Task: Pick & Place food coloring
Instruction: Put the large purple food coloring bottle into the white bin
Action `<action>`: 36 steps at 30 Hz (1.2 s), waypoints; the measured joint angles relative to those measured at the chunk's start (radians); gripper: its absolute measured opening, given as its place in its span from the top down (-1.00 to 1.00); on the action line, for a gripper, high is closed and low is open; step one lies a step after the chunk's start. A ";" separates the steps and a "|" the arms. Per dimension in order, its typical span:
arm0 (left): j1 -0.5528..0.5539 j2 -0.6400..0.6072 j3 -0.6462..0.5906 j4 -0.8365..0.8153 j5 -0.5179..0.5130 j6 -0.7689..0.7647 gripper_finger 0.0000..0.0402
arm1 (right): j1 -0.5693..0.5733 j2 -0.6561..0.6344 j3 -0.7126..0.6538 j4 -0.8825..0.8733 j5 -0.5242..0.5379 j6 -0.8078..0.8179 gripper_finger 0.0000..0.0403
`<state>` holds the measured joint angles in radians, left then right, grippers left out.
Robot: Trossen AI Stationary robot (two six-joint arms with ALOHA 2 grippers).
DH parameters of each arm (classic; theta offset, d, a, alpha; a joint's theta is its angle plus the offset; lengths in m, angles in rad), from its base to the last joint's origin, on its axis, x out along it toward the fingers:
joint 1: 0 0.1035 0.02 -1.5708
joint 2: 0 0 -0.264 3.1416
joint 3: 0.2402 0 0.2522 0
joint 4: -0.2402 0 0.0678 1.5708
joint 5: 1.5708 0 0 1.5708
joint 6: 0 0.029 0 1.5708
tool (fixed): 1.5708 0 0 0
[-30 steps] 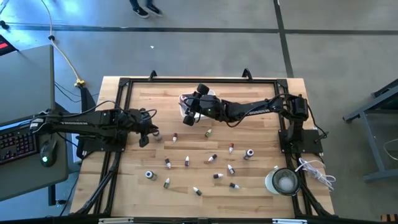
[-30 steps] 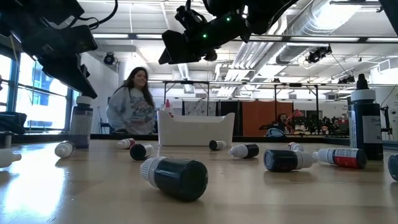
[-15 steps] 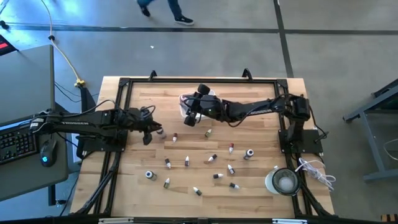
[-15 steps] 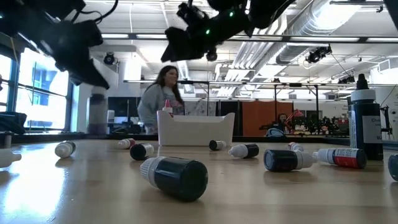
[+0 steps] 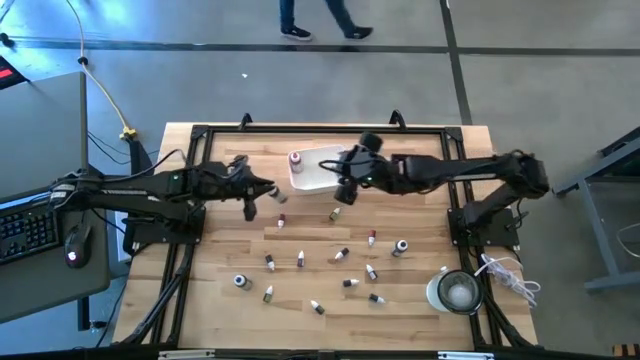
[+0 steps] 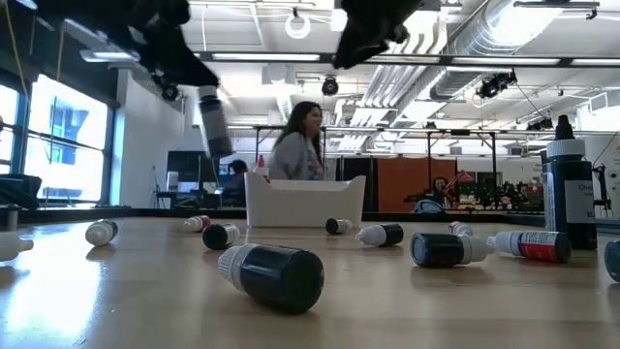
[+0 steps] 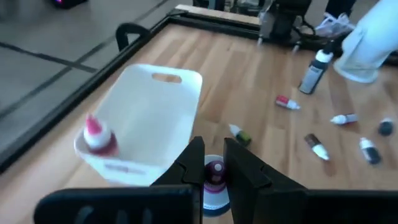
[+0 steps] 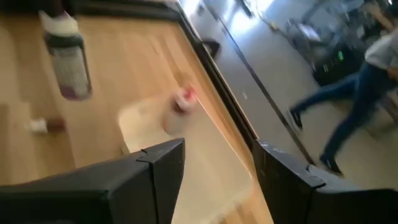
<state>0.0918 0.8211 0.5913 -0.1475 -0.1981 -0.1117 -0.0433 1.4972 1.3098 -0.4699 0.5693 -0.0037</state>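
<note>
The left gripper (image 7: 212,163) was closed tightly on a food coloring bottle (image 7: 214,186) and held it in the air — the white tray (image 7: 149,118) was just ahead of its fingertips, with one red-capped bottle (image 7: 98,134) standing inside at a corner. The right gripper (image 8: 214,165) was above the same tray with its fingers wide apart and nothing between them. In front and to the right of the left gripper, the other small bottles (image 5: 340,256) lay scattered on the wooden table (image 5: 420,150).
</note>
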 joint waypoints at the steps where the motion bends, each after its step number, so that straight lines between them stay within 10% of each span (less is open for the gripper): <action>1: 0.000 0.048 0.026 0.025 -0.010 0.023 0.86 | 0.000 -0.018 0.000 -0.040 0.009 0.033 0.09; 14: 0.144 0.581 0.412 -0.095 -0.021 0.144 0.84 | 0.001 -0.077 -0.225 -0.129 0.027 0.337 0.09; 36: 0.236 0.610 0.275 0.045 -0.027 0.054 0.85 | -0.008 -0.082 -0.301 0.035 0.063 0.316 0.09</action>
<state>0.3279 1.4315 0.8665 -0.1020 -0.2252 -0.0582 -0.0517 1.4155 1.0088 -0.4354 0.6326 0.3126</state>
